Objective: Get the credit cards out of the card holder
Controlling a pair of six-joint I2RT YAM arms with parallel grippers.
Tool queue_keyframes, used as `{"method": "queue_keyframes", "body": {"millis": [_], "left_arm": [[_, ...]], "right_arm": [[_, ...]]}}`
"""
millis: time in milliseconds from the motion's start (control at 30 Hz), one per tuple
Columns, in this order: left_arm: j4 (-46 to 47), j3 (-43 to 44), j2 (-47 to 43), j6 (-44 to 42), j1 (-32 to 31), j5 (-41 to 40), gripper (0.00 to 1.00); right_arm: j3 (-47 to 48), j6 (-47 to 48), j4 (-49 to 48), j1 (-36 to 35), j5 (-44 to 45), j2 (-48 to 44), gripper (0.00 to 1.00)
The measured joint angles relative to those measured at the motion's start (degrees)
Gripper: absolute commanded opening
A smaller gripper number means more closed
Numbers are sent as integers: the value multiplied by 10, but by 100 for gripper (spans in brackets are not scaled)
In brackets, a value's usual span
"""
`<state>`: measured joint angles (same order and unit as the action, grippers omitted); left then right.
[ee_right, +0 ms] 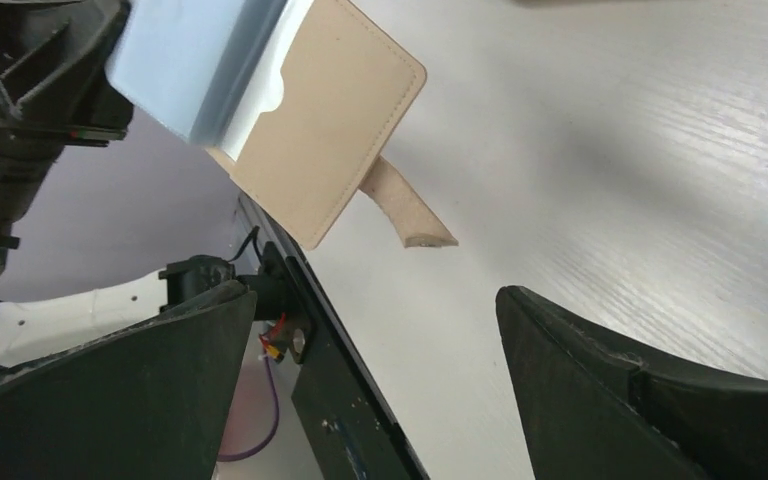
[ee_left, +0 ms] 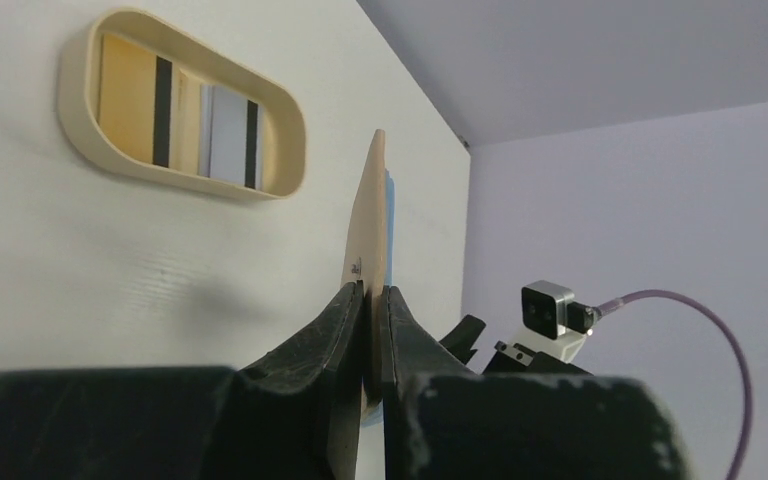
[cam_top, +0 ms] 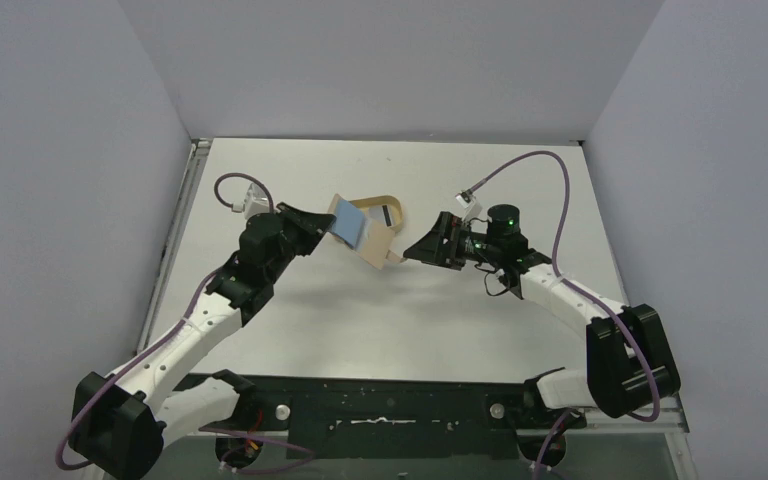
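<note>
My left gripper [cam_top: 322, 228] is shut on the tan card holder [cam_top: 372, 247] and holds it open above the table, light blue inner panel [cam_top: 348, 224] up. In the left wrist view the holder [ee_left: 370, 220] stands edge-on between my fingers [ee_left: 345, 320]. Two credit cards lie in the oval tray: a yellow-orange one [ee_left: 132, 100] and a bluish-grey one [ee_left: 228, 128], each with a black stripe. My right gripper [cam_top: 412, 251] is open and empty just right of the holder. The right wrist view shows the holder [ee_right: 325, 130], its blue panel [ee_right: 195, 60] and hanging snap tab [ee_right: 410, 212].
The tan rimmed oval tray [cam_top: 392, 203] sits on the white table behind the holder; it also shows in the left wrist view [ee_left: 80, 120]. Grey walls close in the table at the back and sides. A black base rail [cam_top: 390, 400] runs along the near edge.
</note>
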<state>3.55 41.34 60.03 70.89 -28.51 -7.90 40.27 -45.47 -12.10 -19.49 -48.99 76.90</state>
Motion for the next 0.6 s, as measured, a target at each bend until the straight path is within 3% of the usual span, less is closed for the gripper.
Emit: {"method": "queue_keyframes", "body": {"millis": [367,600], "left_arm": [[-51,28,45,-215,-45,-73,0],[-53,47,81,-279,-78,-120,0]], "right_arm": [[52,50,58,4,24,59,100],[82,60,60,-3,40,101,100]]}}
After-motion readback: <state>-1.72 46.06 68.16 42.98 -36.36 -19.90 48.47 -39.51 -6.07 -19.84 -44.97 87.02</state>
